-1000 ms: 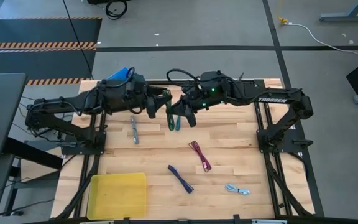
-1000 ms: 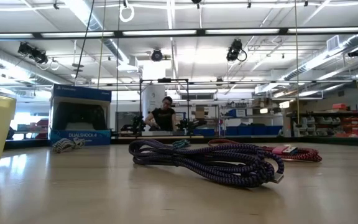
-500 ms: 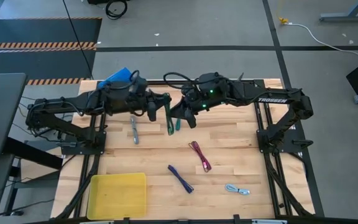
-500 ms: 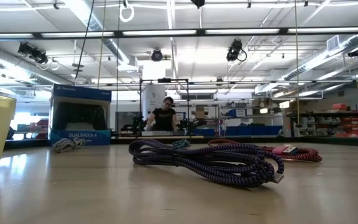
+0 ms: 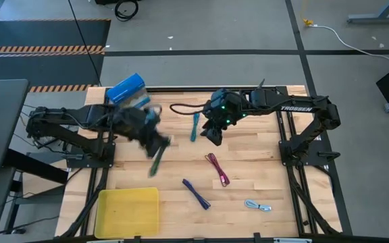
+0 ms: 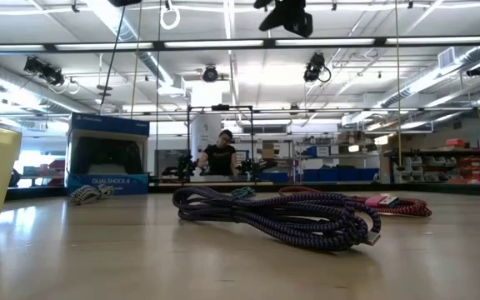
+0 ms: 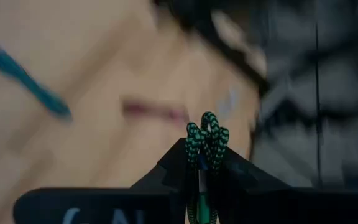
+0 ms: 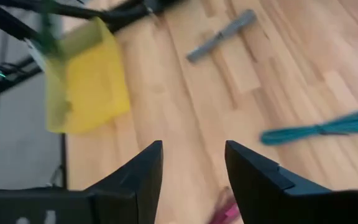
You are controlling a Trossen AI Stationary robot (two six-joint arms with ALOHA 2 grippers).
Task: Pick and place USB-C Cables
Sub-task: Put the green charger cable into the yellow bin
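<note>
My left jaws are clamped tight on the dark green cable (image 7: 206, 140), its braided loop poking up between my fingers in the left wrist view, and my right jaws stand spread apart with nothing between them! My left gripper (image 5: 159, 144) sits left of centre in the high view, the green cable hanging down from it toward the yellow tray (image 5: 128, 211) in the lower left corner. My right gripper (image 5: 211, 134) hovers just right of centre, above the wood. The teal cable (image 5: 194, 126) lies in the upper middle, just left of my right gripper. The magenta cable (image 5: 217, 169) rests below that gripper, the purple cable (image 5: 196, 194) lower still and a touch left, and the pale blue cable (image 5: 258, 205) down at the lower right. A grey cable (image 8: 221, 35) shows in the right wrist view, upper middle of that frame. The blue box (image 5: 125, 88) sits at the table's upper left edge. In the low view the purple bundle fills the centre foreground, and a person (image 6: 218, 156) stands far behind.
</note>
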